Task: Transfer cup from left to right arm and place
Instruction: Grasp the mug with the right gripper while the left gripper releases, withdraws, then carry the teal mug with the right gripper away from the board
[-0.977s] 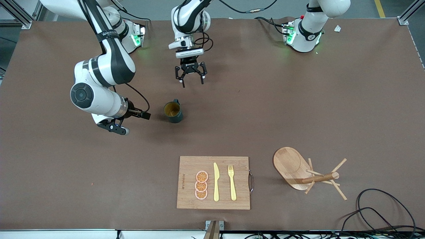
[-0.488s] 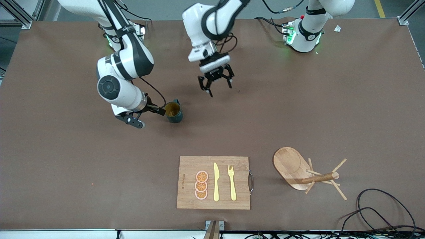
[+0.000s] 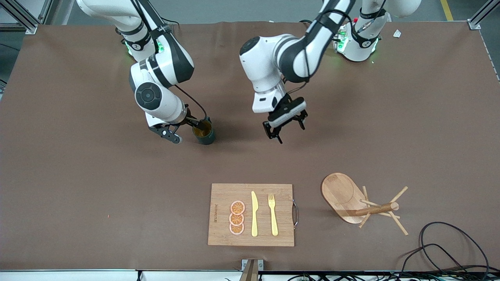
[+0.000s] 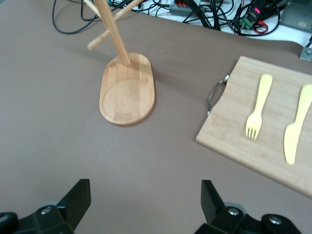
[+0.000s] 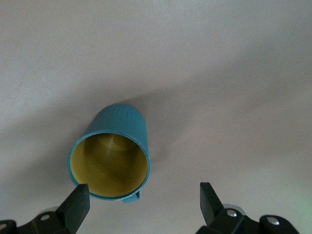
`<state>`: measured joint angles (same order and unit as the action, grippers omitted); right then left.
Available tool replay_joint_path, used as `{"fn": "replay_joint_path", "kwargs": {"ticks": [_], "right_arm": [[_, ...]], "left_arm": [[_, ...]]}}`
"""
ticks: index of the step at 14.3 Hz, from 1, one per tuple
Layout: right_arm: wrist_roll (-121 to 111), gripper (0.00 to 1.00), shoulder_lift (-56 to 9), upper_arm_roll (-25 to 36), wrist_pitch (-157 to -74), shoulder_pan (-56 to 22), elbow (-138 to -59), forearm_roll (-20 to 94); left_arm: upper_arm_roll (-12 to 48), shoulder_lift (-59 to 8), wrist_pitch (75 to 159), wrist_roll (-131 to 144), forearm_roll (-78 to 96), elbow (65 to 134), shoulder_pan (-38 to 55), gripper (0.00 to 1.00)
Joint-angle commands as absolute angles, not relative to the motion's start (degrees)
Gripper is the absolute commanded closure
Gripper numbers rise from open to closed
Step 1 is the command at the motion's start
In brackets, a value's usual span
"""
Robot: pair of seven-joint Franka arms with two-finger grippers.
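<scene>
We see the brown table point(image 3: 78, 187) carrying a bamboo cutting board point(image 3: 222, 195) at the edge nearest the front camera, with a wooden mug rack point(image 3: 341, 193) beside it toward the left arm's end. The left gripper point(image 3: 284, 130) hangs wide open over bare table. The right gripper point(image 3: 185, 130), also wide open, sits at the cup point(image 3: 204, 132), which stands upright mid-table, unheld.
</scene>
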<state>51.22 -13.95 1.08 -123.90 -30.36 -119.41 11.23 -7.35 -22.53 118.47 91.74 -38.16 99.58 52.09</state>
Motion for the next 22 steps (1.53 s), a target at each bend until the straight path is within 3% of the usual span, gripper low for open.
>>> {"fn": "replay_joint_path", "kwargs": {"ticks": [1, 5, 8, 15, 18, 22], "right_arm": [[51.77, 0.00, -11.34, 1.58, -131.54, -30.94, -126.64, 12.48], [51.77, 0.00, -11.78, 1.49, -135.00, -31.03, -128.32, 12.48], [51.77, 0.13, -12.04, 1.49, -135.17, -32.07, -128.41, 12.48], [51.77, 0.56, -14.59, 1.49, -137.81, -33.84, -128.50, 12.48], [51.16, 0.95, -14.94, 1.50, -137.72, -33.49, -128.32, 12.31], [35.03, 1.00, -14.77, 1.58, -137.46, -33.14, -127.97, 11.34]], "left_arm": [[-6.86, -21.97, 117.86, 84.57, -34.73, 95.90, 48.61, 0.00], [-7.03, -21.97, 111.39, 70.01, -25.34, 85.55, 43.51, 0.00], [-7.03, -20.23, 104.60, 54.98, -20.49, 79.37, 37.90, 0.00], [-7.12, -7.40, 91.59, 22.80, -10.21, 79.54, 24.28, 0.00], [-6.68, -3.96, 86.94, 16.02, -9.67, 79.63, 20.67, 0.00], [0.77, -1.76, 81.66, 4.06, -5.10, 79.89, 7.24, 0.00]]}}
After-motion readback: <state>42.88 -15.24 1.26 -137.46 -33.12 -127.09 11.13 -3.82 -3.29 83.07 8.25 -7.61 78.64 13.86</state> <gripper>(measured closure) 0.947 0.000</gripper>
